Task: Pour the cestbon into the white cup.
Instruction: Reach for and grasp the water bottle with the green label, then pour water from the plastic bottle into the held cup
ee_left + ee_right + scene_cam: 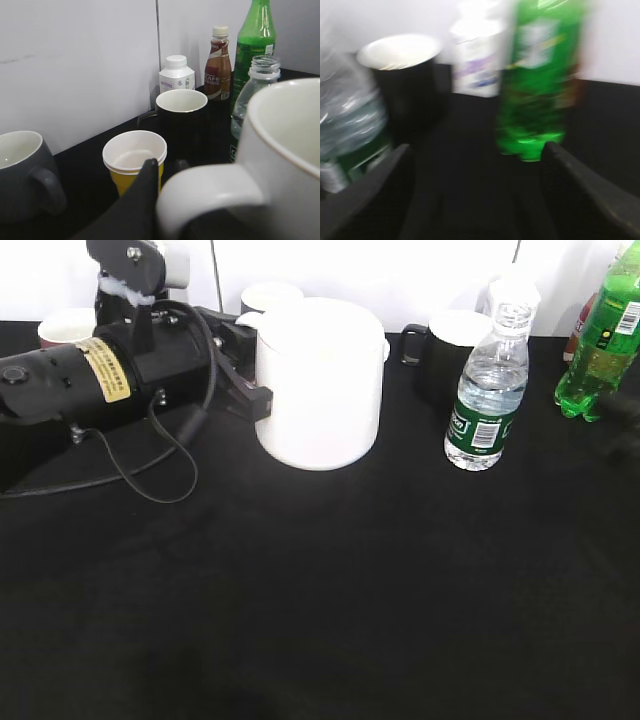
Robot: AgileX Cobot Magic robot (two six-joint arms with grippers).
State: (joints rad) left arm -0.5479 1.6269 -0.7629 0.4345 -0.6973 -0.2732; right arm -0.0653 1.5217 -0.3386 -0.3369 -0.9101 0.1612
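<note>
The white cup (325,390) is held up off the table. My left gripper (243,375) is shut on its loop handle. In the left wrist view a black finger lies against the handle of the white cup (210,192), at my left gripper (166,170). The cestbon (487,390), clear with a dark green label, stands upright right of the cup, and also shows in the left wrist view (255,85). In the blurred right wrist view my right gripper (477,167) is open and empty, with the cestbon (347,125) at its left.
A black mug (447,345) stands behind the cestbon. A bright green soda bottle (605,340) stands at the far right. A small yellow cup (134,160), a grey mug (20,170), a white bottle (176,74) and a coffee bottle (218,62) line the back wall.
</note>
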